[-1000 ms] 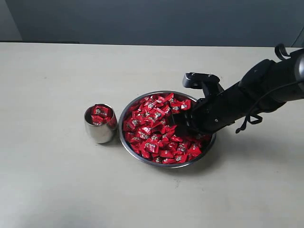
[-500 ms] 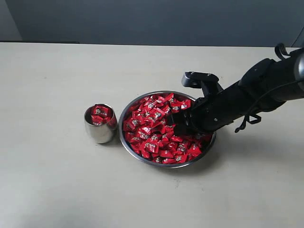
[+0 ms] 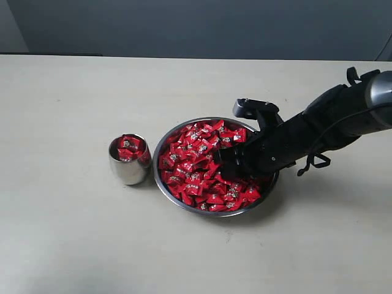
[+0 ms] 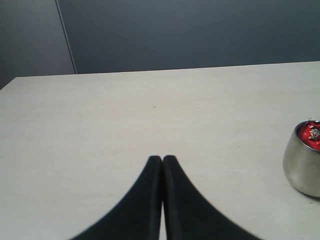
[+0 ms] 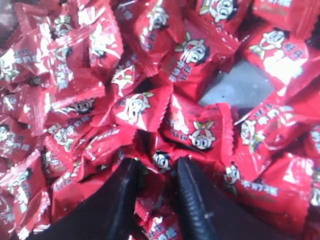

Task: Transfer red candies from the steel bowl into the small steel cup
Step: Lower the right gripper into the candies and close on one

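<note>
The steel bowl [image 3: 184,207] sits mid-table, heaped with red candies [image 3: 190,166]. To its left stands the small steel cup [image 3: 128,168], holding a few red candies [image 3: 130,147] up to its rim. My right gripper [image 3: 224,161] reaches in from the right and is dug into the heap. In the right wrist view its black fingers [image 5: 186,175] are shut on a red candy [image 5: 161,197], with more candies pressed all round the gripper [image 5: 159,162]. My left gripper [image 4: 162,159] is shut and empty above bare table, with the cup [image 4: 302,167] off to one side.
The pale table [image 3: 73,233] spreads round the bowl and cup. A dark wall [image 3: 196,24] runs behind its far edge. The right arm's black forearm and cables [image 3: 318,138] hang over the bowl's right rim.
The right arm has edged a little left over the bowl, its fingers staying down in the candies. Cup and bowl have not moved.
</note>
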`<state>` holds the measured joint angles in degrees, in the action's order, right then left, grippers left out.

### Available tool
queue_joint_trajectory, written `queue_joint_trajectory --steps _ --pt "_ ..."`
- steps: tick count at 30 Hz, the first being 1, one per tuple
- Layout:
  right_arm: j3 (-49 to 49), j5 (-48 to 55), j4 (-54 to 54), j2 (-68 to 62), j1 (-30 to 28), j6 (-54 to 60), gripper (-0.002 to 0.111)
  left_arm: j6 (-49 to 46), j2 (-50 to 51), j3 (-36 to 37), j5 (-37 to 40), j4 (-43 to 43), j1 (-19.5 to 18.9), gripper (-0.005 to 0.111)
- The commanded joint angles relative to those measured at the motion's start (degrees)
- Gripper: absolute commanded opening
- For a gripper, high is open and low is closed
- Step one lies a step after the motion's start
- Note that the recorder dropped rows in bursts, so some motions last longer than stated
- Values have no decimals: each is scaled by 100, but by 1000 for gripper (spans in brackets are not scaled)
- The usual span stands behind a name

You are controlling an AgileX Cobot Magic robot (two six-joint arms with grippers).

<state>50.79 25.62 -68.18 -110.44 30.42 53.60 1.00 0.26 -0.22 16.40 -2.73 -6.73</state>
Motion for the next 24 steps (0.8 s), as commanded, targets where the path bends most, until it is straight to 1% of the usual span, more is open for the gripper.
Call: queue_joint_trajectory --steps 1,5,11,16,18,21,22,24 --pt "-9 89 -27 -63 3 101 28 9 -26 22 -11 16 -3 0" --pt "-9 88 -97 -63 3 186 28 9 -26 22 -11 16 -3 0" --pt "-9 97 -505 -63 3 595 28 9 -26 22 -11 16 -3 0" --pt "168 387 -581 -63 3 621 27 9 -26 22 -11 16 -3 0" --pt "230 397 -581 -63 28 621 21 9 -26 22 -11 16 -3 0" --pt "269 303 -581 -63 64 651 2 9 -26 22 -11 16 -3 0" --pt "269 299 -581 -63 73 713 -1 9 -26 22 -11 16 -3 0" --pt "269 251 -534 -63 92 746 -1 9 -26 22 -11 16 -3 0"
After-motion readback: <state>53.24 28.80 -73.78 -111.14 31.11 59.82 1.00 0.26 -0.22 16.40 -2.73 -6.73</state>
